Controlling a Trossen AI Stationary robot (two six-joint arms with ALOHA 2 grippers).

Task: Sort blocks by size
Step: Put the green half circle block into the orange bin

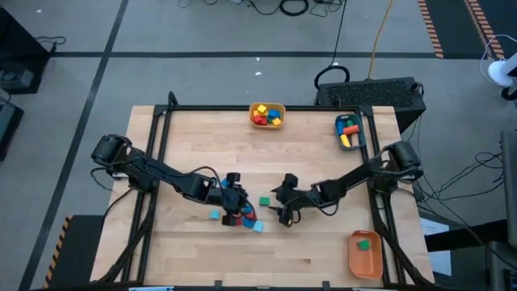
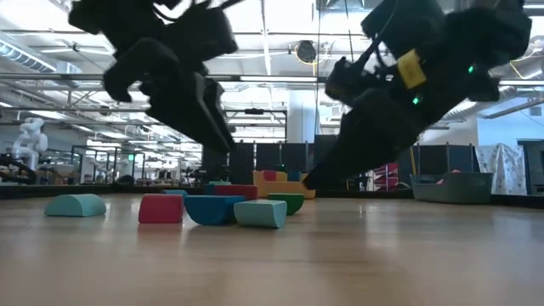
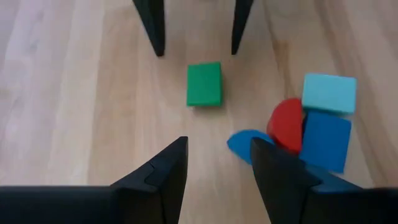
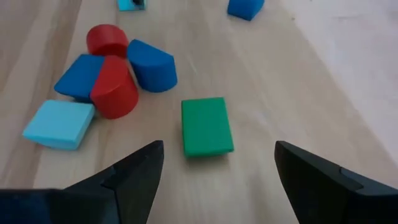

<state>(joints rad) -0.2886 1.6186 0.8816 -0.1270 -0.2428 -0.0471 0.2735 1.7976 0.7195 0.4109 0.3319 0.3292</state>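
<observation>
Your right gripper [image 4: 214, 165] hangs above the wooden table [image 1: 202, 250] with its 2 fingers spread wide, holding nothing. The flat green rectangular wooden block [image 4: 206, 126] lies on the wood just ahead of them, between the 2 grippers. Your left gripper [image 3: 217, 165] faces it from the other side, fingers partly apart and empty. Beside the green block sit a cyan square block [image 4: 60, 124], a red cylinder block [image 4: 114, 87] and a blue half-round block [image 4: 152, 65], clustered together.

Three bins [image 1: 267, 115] — yellow, teal, orange — two arms [image 1: 161, 171], one green block [image 4: 206, 126] between the grippers.
</observation>
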